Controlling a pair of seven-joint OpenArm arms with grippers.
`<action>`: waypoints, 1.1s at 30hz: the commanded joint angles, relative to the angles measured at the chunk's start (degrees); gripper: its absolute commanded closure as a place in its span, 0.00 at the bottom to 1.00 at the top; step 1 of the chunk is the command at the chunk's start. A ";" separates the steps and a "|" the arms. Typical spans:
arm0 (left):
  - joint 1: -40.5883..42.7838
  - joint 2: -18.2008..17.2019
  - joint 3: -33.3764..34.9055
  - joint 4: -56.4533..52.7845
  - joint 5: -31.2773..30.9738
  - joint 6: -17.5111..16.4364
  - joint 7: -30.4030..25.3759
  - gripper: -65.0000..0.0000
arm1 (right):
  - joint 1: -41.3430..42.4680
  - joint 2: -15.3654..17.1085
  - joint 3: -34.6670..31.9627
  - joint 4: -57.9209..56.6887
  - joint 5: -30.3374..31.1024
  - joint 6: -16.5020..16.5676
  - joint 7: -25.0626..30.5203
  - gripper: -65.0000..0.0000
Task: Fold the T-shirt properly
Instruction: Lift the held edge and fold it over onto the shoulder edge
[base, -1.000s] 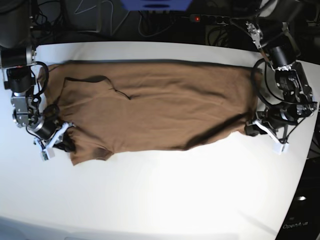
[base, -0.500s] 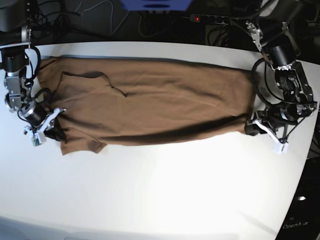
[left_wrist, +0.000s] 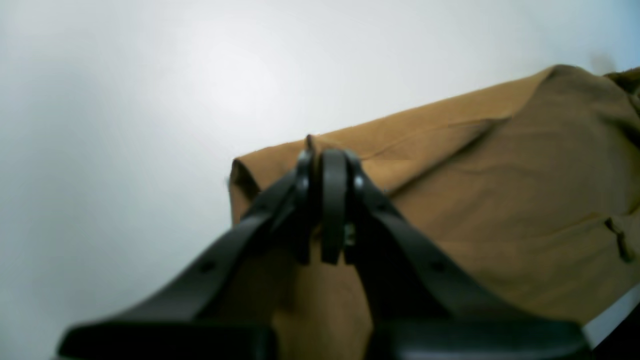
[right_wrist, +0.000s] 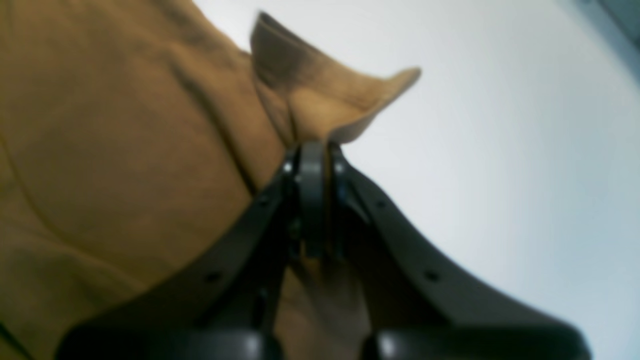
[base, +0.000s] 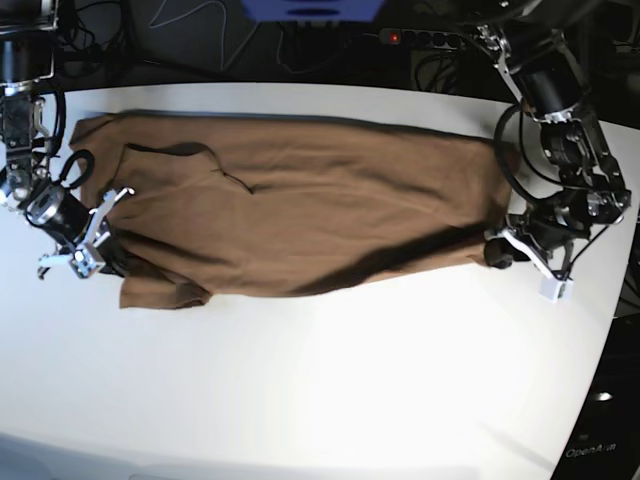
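The brown T-shirt (base: 320, 200) lies stretched lengthwise across the white table (base: 330, 380), neck end at the base view's left. My right gripper (base: 103, 262) is at that end's near corner. In the right wrist view the right gripper (right_wrist: 312, 147) is shut on a raised peak of the T-shirt (right_wrist: 125, 125). My left gripper (base: 495, 251) is at the near corner of the opposite end. The left wrist view shows the left gripper (left_wrist: 324, 155) shut on the edge of the T-shirt (left_wrist: 500, 200). A dark fold shadow runs along the near edge.
Behind the table's far edge are a power strip with a red light (base: 420, 37), loose cables and a blue object (base: 312, 8). The table curves away at the right (base: 610, 330). Bare white tabletop lies in front of the cloth.
My right gripper has lifted its corner of the T-shirt higher above the table. The left gripper has shifted only slightly.
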 joint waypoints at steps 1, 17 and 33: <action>-0.14 -0.70 -0.09 1.42 -1.10 -0.32 -0.85 0.96 | -1.14 -0.08 1.83 2.10 -0.85 0.10 1.31 0.99; 4.60 -3.25 -0.18 1.86 -4.27 -0.32 -0.85 0.96 | -14.67 -9.05 14.76 12.83 -16.41 0.45 6.23 0.99; 4.43 -4.57 -0.53 1.86 -4.27 -0.32 3.36 0.96 | -20.39 -8.96 21.79 18.37 -16.50 0.67 7.03 0.99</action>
